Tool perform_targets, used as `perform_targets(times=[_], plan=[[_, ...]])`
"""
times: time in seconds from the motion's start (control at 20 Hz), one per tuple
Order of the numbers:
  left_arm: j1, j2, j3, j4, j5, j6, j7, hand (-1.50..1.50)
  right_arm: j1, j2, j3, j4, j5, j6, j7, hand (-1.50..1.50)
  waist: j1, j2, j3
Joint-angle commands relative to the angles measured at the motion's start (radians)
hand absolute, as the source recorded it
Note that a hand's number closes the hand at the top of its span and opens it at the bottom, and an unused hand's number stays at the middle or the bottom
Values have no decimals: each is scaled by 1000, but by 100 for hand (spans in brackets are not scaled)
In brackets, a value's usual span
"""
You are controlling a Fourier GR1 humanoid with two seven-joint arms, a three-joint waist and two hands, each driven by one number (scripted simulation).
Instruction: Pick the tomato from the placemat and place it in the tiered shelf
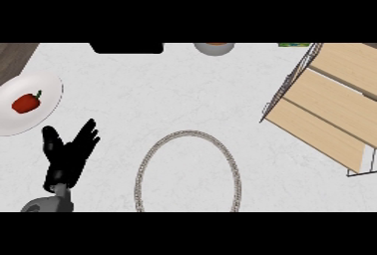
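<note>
Bench (184,84) logged. Tiered shelf (324,102) far right of left hand (68,154); placemat (188,133) just right of it. Saw no tomato on either, so left the step unjudged. Hand wide open, holding nothing. Red pepper (26,102) on plate (37,122) just beyond fingertips.

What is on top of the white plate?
A red pepper with a green stem lies on the white plate. Nothing covers it; the plate's left part runs out of view.

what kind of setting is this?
Likely a kitchen counter: a pale speckled countertop, a plate holding a red pepper, a wooden tiered shelf at right, and a round placemat in front.
</note>
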Motion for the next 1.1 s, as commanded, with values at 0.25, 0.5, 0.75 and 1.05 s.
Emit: perform_targets(times=[0.25,0.5,0.75,1.05], plan=[[29,28,24,-41,19,-15,37,0,57,-162,-148,-118,49,-34,105,-150,-19,-6,0],[46,-3,19,-31,15,-4,-9,0,172,-156,-296,-205,19,-81,109,-150,-19,-6,1],[0,50,47,1,24,-36,20,0,247,-204,-483,-279,-166,17,133,-150,-22,-5,1],[31,10,24,-23,17,-18,20,0,413,-257,-721,-338,-420,203,96,-150,-28,-7,1]])
